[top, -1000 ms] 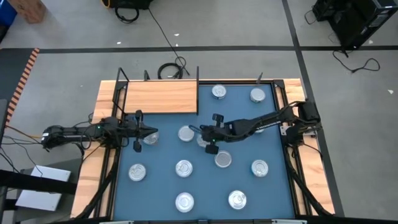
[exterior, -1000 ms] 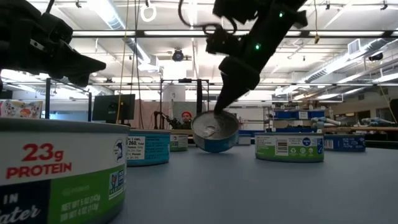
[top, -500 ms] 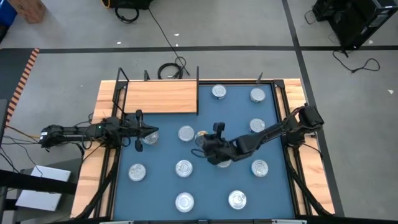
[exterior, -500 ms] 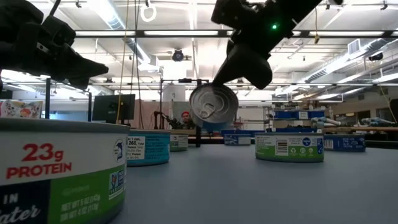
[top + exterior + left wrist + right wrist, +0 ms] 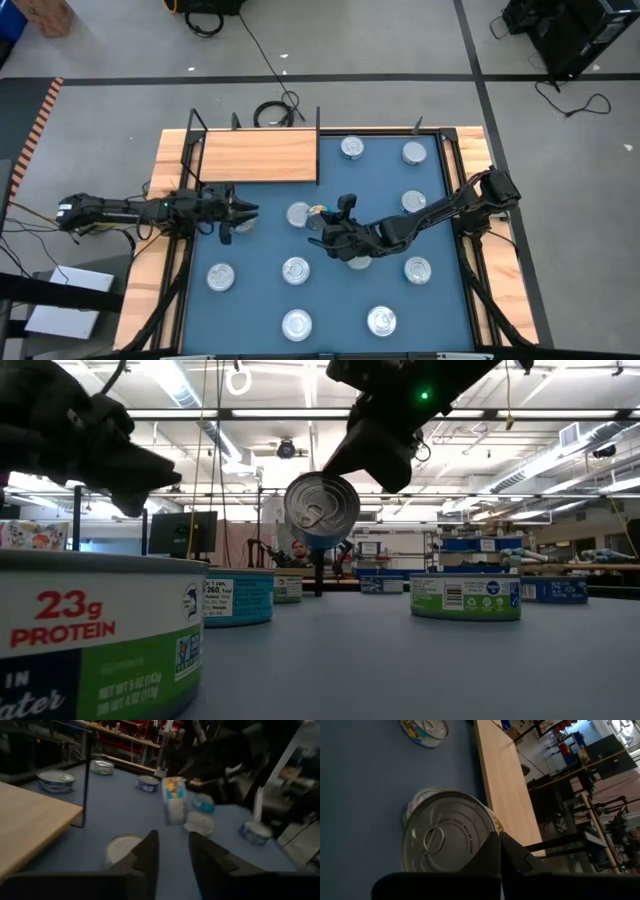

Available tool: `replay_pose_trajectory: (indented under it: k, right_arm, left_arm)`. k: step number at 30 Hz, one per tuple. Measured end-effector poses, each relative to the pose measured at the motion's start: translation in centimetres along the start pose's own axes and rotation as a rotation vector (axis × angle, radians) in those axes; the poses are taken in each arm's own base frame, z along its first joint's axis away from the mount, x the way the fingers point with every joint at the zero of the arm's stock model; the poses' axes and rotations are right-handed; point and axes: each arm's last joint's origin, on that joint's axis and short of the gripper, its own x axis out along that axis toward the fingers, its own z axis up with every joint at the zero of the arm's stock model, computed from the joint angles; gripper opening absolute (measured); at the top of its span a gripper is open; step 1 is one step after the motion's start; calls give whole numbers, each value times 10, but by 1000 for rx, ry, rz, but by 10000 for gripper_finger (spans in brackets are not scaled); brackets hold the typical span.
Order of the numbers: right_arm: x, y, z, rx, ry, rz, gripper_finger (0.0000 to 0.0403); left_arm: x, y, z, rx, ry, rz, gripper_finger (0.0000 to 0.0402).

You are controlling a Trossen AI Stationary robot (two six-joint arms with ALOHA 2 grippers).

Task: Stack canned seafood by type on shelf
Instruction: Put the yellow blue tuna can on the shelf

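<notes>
Gripping a tin [image 5: 322, 510] tilted on edge (lid showing) clear above the blue mat [image 5: 330, 290], the right gripper [image 5: 322, 222] hangs mid-table; the left gripper [image 5: 246, 211], fingers slightly parted, hovers near the shelf [image 5: 258, 156], empty.

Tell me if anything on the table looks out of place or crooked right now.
One tin is off the mat, held in the air by the right gripper and tipped on its side, lid facing the low camera. The other tins sit flat on the blue mat. The shelf holds no tins yet.
</notes>
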Motion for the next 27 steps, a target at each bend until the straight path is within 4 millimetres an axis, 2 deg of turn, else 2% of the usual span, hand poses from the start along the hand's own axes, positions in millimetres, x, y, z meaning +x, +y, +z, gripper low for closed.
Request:
replay_pose_trajectory:
  k: [6, 13, 20, 27]
  right_arm:
    - [0, 0, 0, -3, -3, -1, 0]
    - [0, 0, 0, -3, -3, -1, 0]
    - [0, 0, 1, -1, -5, -1, 0]
    - [0, 0, 1, -1, -6, -1, 0]
  left_arm:
    - [11, -4, 3, -80, -43, -23, 218]
    - [30, -9, 10, -72, 30, 46, 293]
    - [56, -19, 23, 16, 65, 48, 327]
    - [88, -30, 29, 72, 134, 45, 333]
